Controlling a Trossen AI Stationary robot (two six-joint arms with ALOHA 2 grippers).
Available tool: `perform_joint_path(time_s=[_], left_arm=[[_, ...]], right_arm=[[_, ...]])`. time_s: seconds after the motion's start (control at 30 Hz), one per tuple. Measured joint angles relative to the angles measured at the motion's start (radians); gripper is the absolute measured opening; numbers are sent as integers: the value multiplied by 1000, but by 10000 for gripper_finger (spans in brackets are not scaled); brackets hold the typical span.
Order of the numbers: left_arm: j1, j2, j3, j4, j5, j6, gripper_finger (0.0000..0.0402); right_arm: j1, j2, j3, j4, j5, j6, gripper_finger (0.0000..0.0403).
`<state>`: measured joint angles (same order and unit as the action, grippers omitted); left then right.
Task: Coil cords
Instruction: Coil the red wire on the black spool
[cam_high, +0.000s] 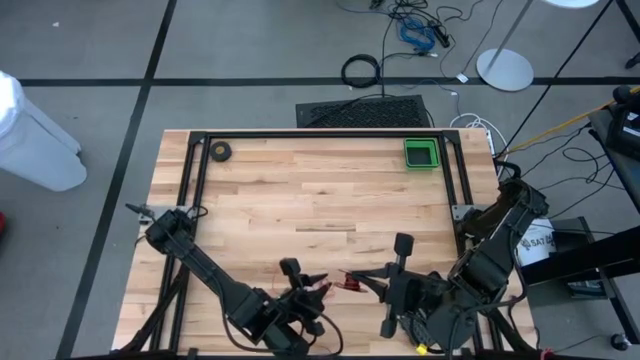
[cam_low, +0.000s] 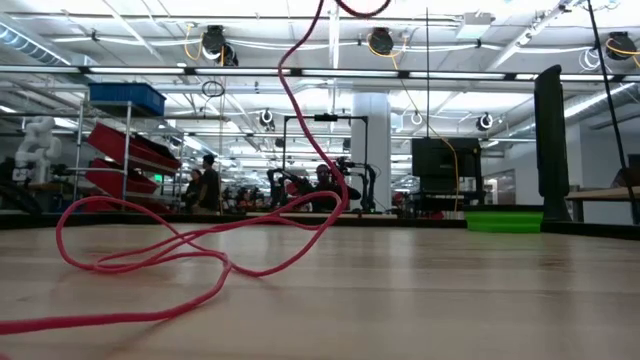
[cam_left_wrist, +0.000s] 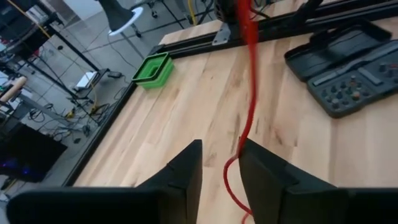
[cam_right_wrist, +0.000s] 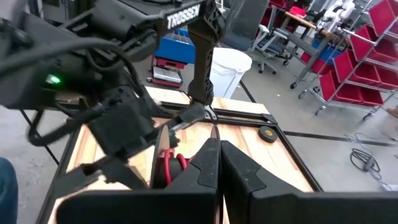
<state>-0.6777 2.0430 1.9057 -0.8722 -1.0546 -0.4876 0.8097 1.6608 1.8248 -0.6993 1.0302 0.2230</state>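
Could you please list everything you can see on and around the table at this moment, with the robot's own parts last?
Red cord: one, red, lying in loose loops on the table's near side and running up between the left pincer's fingers.
Green tray: one, green, far right corner of the table.
Tape roll: one, dark ring, far left corner.
Black case: one, dark, open on the table, seen from the left wrist.
Black cable loop: one, on the floor beyond the table.
White bin: one, on the floor to the left.
Table: one, pale wood, black frame.
Left pincer: one, dark, open around the cord.
Right pincer: one, dark, shut, near edge.
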Motion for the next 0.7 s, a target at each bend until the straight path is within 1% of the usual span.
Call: perform_joint_path(time_s=[0.23,0.33,0.53,0.7], left_arm=[[-14,-21,2,53,-8,-28,163],[-14,-21,2,51,10,-23,178],[-19,-23,2,51,29,0,180],[-43,-52,2,40,30,5,180]], right_arm=[[1,0,0,-2,0,0,0],[1,0,0,-13,12,0,0],[1,0,0,-36,16,3,0],[3,-11,0,-54,16,4,0]])
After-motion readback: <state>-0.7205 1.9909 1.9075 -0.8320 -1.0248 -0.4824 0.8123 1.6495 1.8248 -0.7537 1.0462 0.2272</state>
